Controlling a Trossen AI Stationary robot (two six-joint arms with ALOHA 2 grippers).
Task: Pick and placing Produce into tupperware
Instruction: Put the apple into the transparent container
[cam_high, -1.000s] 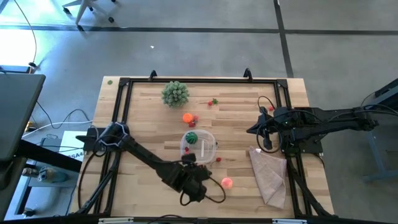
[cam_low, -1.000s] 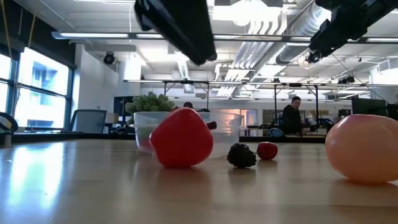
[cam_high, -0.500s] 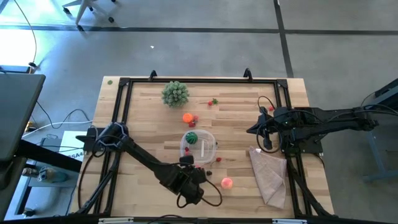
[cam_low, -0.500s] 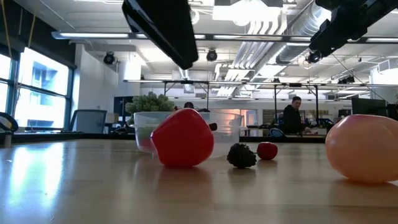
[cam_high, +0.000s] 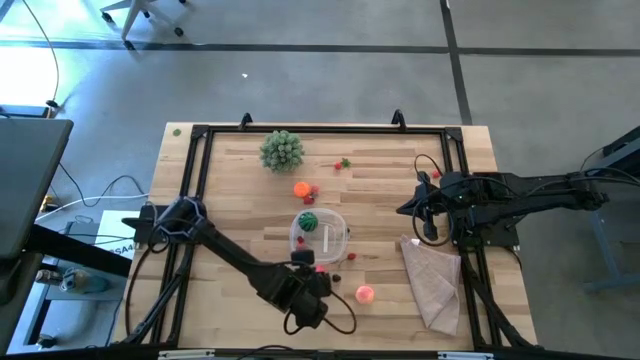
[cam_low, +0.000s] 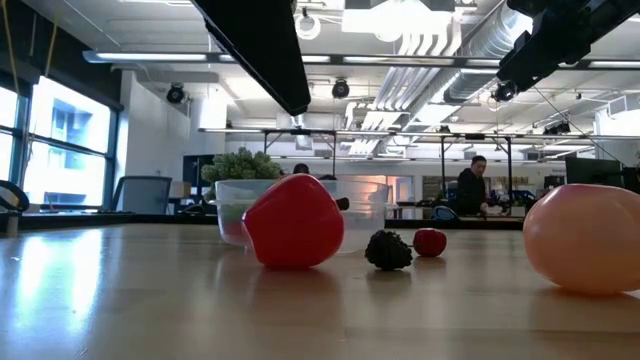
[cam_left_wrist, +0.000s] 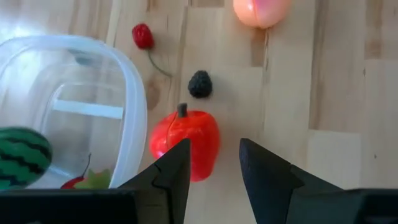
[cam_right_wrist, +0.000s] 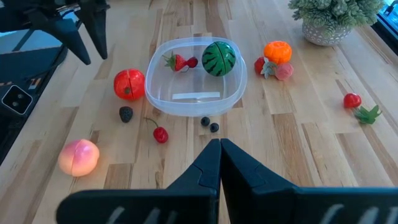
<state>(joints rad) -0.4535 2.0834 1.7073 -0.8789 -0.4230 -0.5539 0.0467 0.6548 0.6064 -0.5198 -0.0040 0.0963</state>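
Left gripper (cam_left_wrist: 214, 171) low over table (cam_high: 240, 190) near front edge, just beside tupperware (cam_right_wrist: 193, 78); fingers (cam_left_wrist: 177, 165) part open w/ narrow gap, nothing held. Red apple (cam_left_wrist: 185, 143) on the wood just ahead of fingertips, touching or nearly touching tupperware's outer wall, not gripped.

Tupperware abt mid-table, slightly toward front edge. Inside: striped green watermelon (cam_right_wrist: 219, 58) + strawberry (cam_right_wrist: 176, 61).

Still out on table: blackberry (cam_left_wrist: 199, 83) just beyond apple; red cherry w/ stem (cam_left_wrist: 142, 36) near it; pink peach (cam_right_wrist: 79, 157) further toward front edge, well apart from tupperware. Two dark blueberries (cam_right_wrist: 209, 124) just outside rim. Orange mini pumpkin (cam_right_wrist: 277, 51) w/ small red + pink pieces touching it, between tupperware and back edge. Red berry w/ green leaf (cam_right_wrist: 359, 106) nearer back edge, apart from rest.

Right gripper (cam_right_wrist: 220, 146) by right edge of table, raised, fingers pressed together, empty. Tan cloth (cam_high: 432, 280) at front right corner. Potted grey-green plant (cam_high: 282, 150) near back edge.

Low view: person (cam_low: 470, 188) in room behind table.
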